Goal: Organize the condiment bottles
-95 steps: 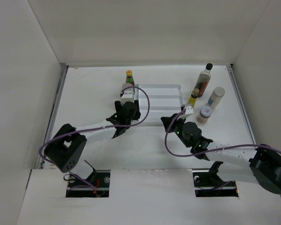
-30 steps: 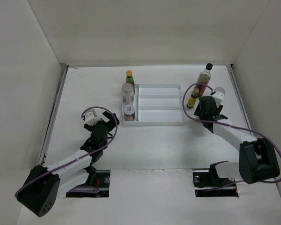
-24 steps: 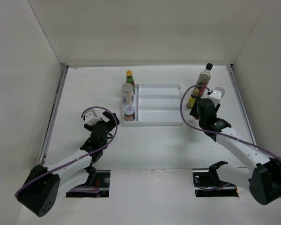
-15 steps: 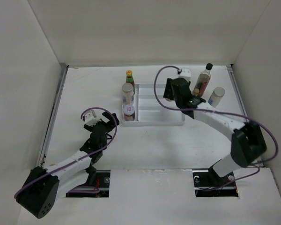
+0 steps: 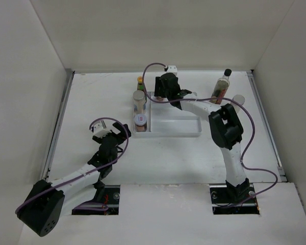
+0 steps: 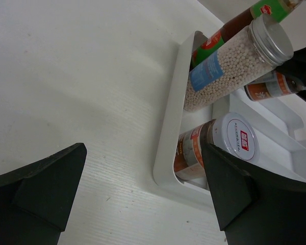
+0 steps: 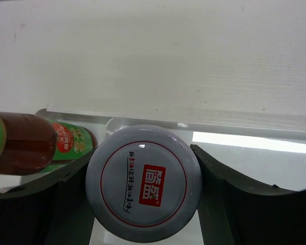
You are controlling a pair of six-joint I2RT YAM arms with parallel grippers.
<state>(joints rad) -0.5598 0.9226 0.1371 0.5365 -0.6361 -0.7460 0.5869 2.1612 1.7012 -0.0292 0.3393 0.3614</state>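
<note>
Right wrist view: right gripper (image 7: 144,149) pinches one spice jar (image 7: 143,188), grey-white lid, red logo; tray (image 7: 234,127) rim beyond, one green-labelled sauce bottle (image 7: 35,143) just beside its finger. Left gripper (image 6: 143,148) spread, empty; ahead of it two: bead-filled jar (image 6: 229,69), short jar (image 6: 214,148). One tall dark bottle (image 5: 222,87) well apart from both.

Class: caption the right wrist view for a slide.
Right gripper grips a grey-lidded spice jar at the rim of the white tray.

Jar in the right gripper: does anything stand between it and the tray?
Nothing visible does. The right gripper holds the jar at the far end of the tray; the bottle with green label stands beside it, not under it. The spot right below is hidden.
</note>
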